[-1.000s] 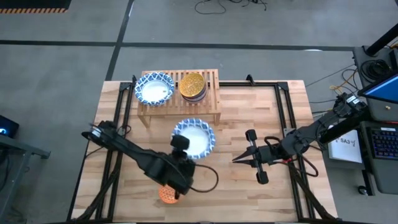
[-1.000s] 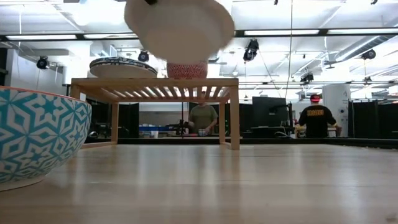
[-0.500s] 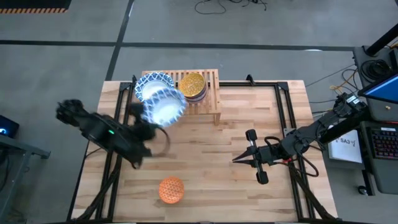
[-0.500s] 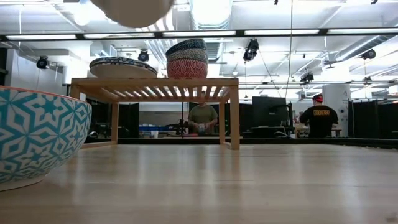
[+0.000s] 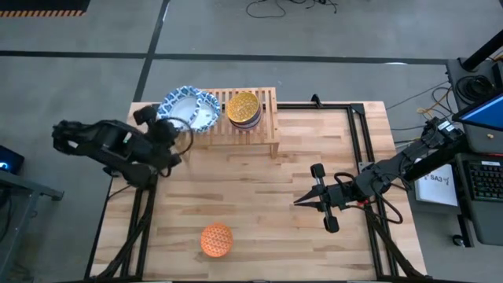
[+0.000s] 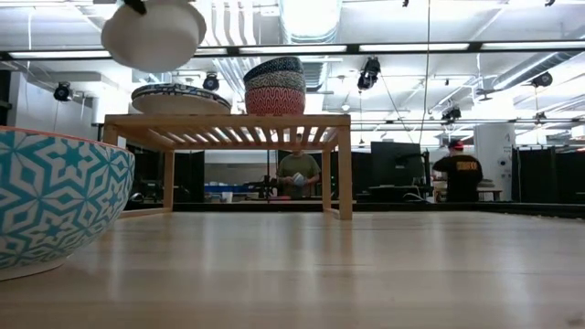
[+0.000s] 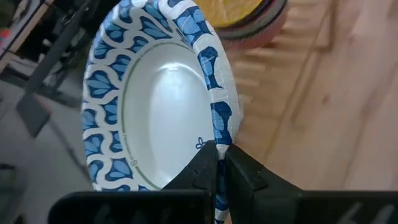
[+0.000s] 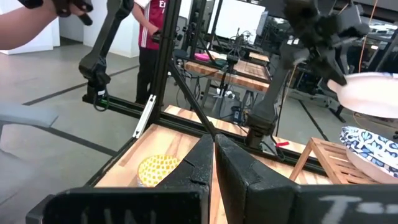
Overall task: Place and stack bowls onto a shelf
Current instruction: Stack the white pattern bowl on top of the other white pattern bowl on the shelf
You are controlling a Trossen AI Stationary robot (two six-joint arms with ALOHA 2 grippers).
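My left gripper point(image 5: 165, 123) is shut on a wide blue-patterned bowl point(image 5: 179, 108) with a white inside and holds it in the air over the left end of the light-wood shelf point(image 5: 263, 126). Under it, another wide blue bowl point(image 5: 206, 116) rests on the slats point(image 6: 180, 98). A stack of small bowls point(image 5: 244, 108) stands beside that one on the shelf point(image 6: 274, 85). One small orange bowl point(image 5: 217, 240) sits on the table near the front edge. My right gripper point(image 5: 300, 202) is shut on nothing and waits high over the table's right part. My left gripper pinches the wide bowl's rim point(image 7: 219, 138) between its two fingers, one finger over the white inside and one on the plain outside. The fingers come from the table's left side. The bowl point(image 6: 153, 35) is lifted clear above the shelf, open side up.
Bare tabletop lies between the shelf and the orange bowl point(image 6: 55, 201), which stands close before the low camera. Black frame rails point(image 5: 365, 149) run along the table's left and right sides. People stand in the room beyond the table point(image 6: 298, 172).
My left gripper has carried the wide bowl from over the table's middle up and toward the far left corner, and the bowl now hangs above the shelf's left end. The gripper has stayed shut on the bowl's rim throughout.
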